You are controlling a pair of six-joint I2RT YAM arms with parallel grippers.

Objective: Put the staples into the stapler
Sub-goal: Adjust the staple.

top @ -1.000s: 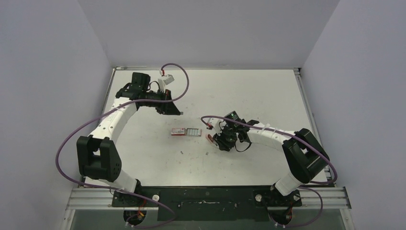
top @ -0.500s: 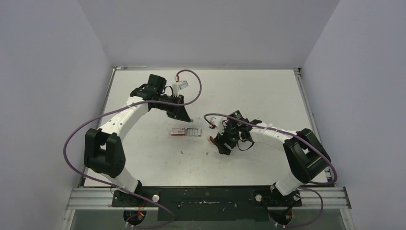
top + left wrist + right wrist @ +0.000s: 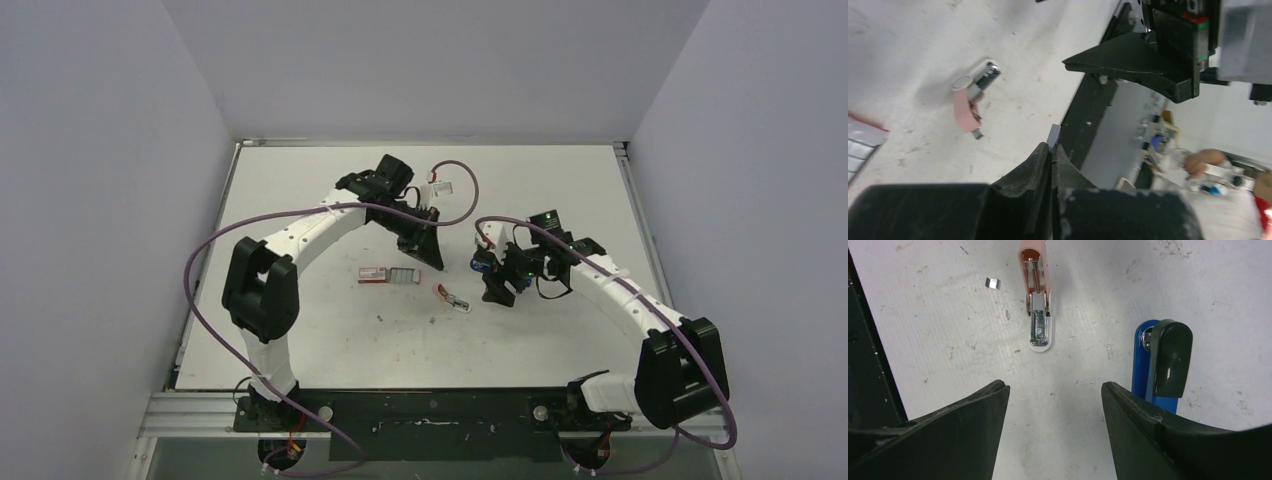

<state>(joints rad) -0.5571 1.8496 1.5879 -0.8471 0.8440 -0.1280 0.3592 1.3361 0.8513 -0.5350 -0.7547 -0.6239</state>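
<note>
The table (image 3: pixel 300 330) is carrying all the task items in its middle band, with both arms reaching inward over it.

The right arm is standing nearer the work. The right gripper (image 3: pixel 1055 390) is gaping wide with nothing between its fingers, only bare tabletop showing in the gap. The stapler (image 3: pixel 1162 357) is lying just outside that gap, against the outer side of one finger. Its blue body and black top end are running lengthwise alongside the fingers rather than across them. From above only a patch of its blue (image 3: pixel 482 264) is showing beside the gripper.

The left gripper (image 3: pixel 1052 147) is closing fully, its tips pinching a small grey sliver, the staple strip (image 3: pixel 1053 134), which is poking out past them. From above, this gripper (image 3: pixel 432 258) is hanging between the staple box (image 3: pixel 372 275) and the stapler. The stapler is lying off to its right, near but apart.

A small pink-and-chrome tool (image 3: pixel 1037 295) is lying between the two grippers, and a loose staple fragment (image 3: pixel 992 283) is sitting beside it.

Judgement: loading is not yet done. The right gripper is needing a sideways shift to straddle the stapler before the left is delivering its strip — the misalignment is lateral, not in reach. The pink tool is sitting close to the left gripper's likely path.
</note>
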